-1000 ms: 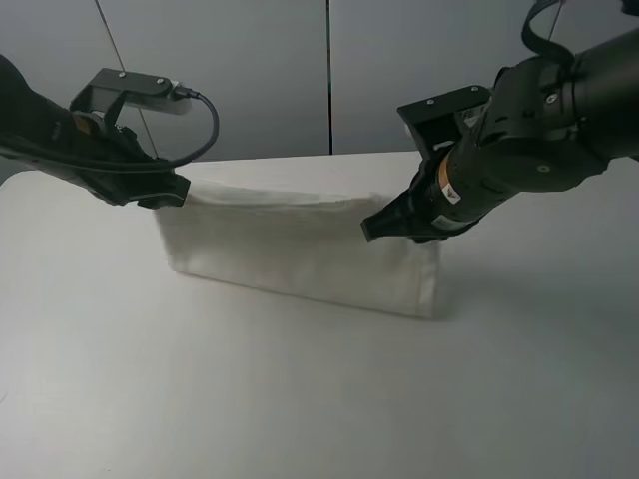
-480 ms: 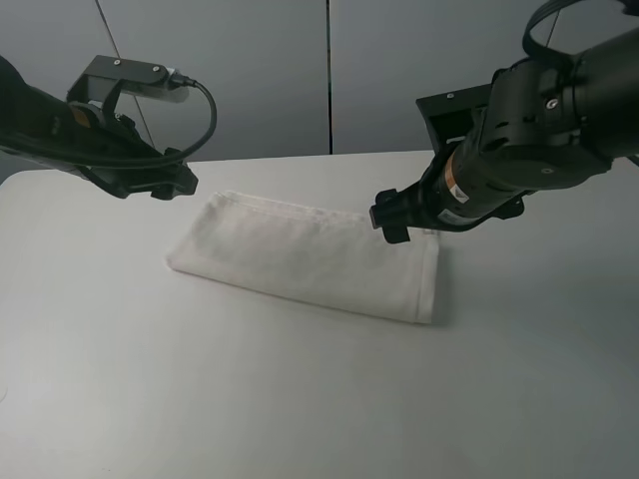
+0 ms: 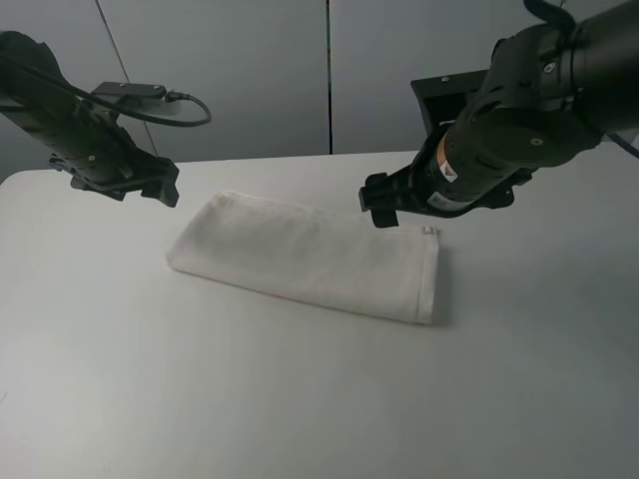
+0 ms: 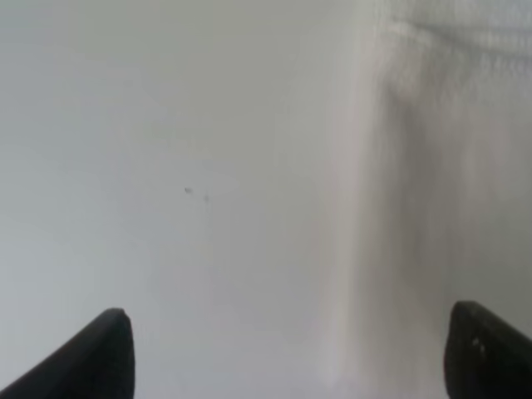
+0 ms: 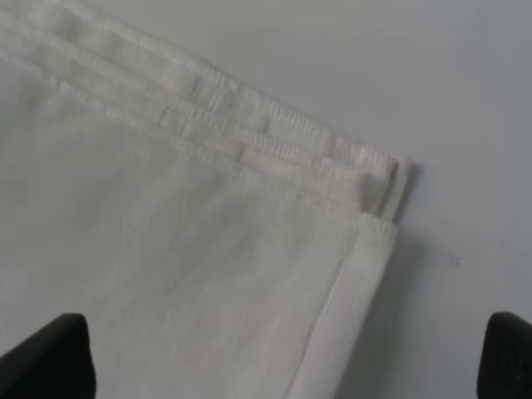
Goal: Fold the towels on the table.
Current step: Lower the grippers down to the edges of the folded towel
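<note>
Seen from my remote station, the white towel [image 3: 310,257] lies flat across the middle of the white desk [image 3: 300,399], folded into a long strip, with neither arm gripping it. My left hand [image 3: 150,187] hangs just off the towel's far left corner, fingers spread wide on nothing. My right hand [image 3: 384,207] hovers over the far right corner, also spread and empty. Its bulky black arm [image 3: 539,110] hides part of the desk's back edge. My right wrist camera shows stacked hemmed layers at that corner. Grey wall panels [image 3: 250,70] stand behind.
</note>
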Tool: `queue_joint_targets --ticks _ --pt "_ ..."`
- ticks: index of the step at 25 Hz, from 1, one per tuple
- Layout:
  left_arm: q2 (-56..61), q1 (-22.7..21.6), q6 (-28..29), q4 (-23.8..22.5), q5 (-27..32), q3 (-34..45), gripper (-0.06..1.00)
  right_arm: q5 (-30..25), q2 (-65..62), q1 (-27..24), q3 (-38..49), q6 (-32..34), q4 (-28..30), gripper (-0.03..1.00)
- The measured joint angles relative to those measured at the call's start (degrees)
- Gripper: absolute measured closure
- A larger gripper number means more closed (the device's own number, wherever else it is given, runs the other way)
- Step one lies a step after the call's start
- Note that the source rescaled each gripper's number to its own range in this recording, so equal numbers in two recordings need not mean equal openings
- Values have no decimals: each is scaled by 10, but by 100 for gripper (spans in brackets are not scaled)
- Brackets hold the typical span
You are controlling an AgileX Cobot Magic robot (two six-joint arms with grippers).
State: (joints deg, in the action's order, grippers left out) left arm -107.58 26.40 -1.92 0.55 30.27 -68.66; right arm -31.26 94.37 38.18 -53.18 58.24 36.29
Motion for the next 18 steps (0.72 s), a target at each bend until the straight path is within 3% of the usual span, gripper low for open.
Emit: queue_joint_targets --ticks 2,6,8,11,18 --pt "-26 0 -8 0 21 -30 -1 -9 5 -21 -20 -37 -51 -3" --pt "-79 0 -27 0 61 -82 -1 -37 39 -89 -62 -167 -228 -3" --pt "-100 0 -32 0 71 -99 -1 -68 63 -116 -89 -223 -289 -3" --pt "-126 0 -36 0 89 -124 -1 -109 103 -129 -124 -267 -326 -3" --pt "-168 0 -39 -11 104 -149 -1 -131 181 -130 -158 -283 -366 -3"
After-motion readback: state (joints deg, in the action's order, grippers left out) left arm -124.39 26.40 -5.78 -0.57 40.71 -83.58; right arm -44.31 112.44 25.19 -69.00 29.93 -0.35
